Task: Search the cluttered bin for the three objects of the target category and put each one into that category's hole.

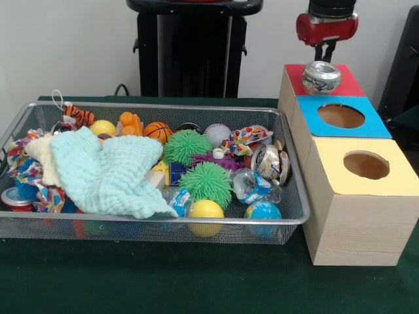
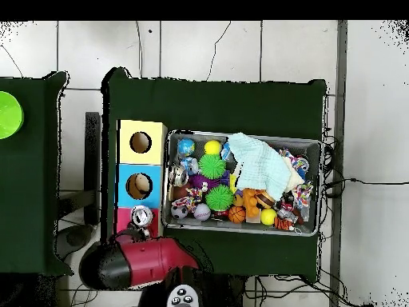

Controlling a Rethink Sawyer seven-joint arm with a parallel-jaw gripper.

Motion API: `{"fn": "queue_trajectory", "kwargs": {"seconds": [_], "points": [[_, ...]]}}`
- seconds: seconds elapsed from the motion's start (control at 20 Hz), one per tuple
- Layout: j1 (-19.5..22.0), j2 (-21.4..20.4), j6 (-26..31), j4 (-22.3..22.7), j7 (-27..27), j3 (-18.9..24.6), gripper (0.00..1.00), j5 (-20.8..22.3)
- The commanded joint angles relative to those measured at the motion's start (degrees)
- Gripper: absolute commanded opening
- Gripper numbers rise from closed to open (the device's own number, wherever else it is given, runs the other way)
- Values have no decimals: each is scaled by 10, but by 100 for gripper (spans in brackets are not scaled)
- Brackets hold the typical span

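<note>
At nine o'clock in the front view we see the bin (image 1: 286,219), a shallow wire-mesh tray on the green table (image 1: 163,281). Just inside its left end lies a red can (image 1: 14,199), half buried under a patterned cloth (image 1: 26,171). A pale mint cloth (image 1: 108,173) covers the left middle of the pile. Toward twelve o'clock along the far wall sit a striped tiger toy (image 1: 80,116), a yellow ball (image 1: 103,127), a small basketball (image 1: 157,131) and a baseball (image 1: 217,134). In the middle we find two spiky green balls (image 1: 204,184), one behind the other, with a smooth yellow ball (image 1: 206,210) at six o'clock against the near wall. Farther right lie a crushed clear bottle (image 1: 249,186), a globe ball (image 1: 263,212) and a second can (image 1: 267,161) tilted against the right end.

At three o'clock stands a row of three wooden boxes: yellow-topped (image 1: 359,196) nearest, blue-topped (image 1: 342,118) in the middle, red-topped (image 1: 298,82) farthest. A third can (image 1: 321,77) stands on the red top, covering the hole, which we cannot see. The gripper (image 1: 327,51) hangs just above that can; it is pressed together.

In the overhead view the same can (image 2: 141,216) sits on the red box at about eight o'clock, beside the red arm (image 2: 148,262).
</note>
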State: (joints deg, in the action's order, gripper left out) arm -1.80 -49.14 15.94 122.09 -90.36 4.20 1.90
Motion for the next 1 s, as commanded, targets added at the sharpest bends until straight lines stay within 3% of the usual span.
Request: {"fn": "queue_trajectory", "kwargs": {"seconds": [0.05, 0.45, 0.6, 0.7, 1.0], "points": [[87, -2, -104, 0, -80, 63, 0, 14], [176, 20, -214, -10, -80, 99, 0, 82], [202, 14, -216, -2, -82, 113, 0, 94], [213, 10, -220, 6, -83, 121, 0, 100], [189, -31, -181, 37, -71, 106, 0, 99]]}}
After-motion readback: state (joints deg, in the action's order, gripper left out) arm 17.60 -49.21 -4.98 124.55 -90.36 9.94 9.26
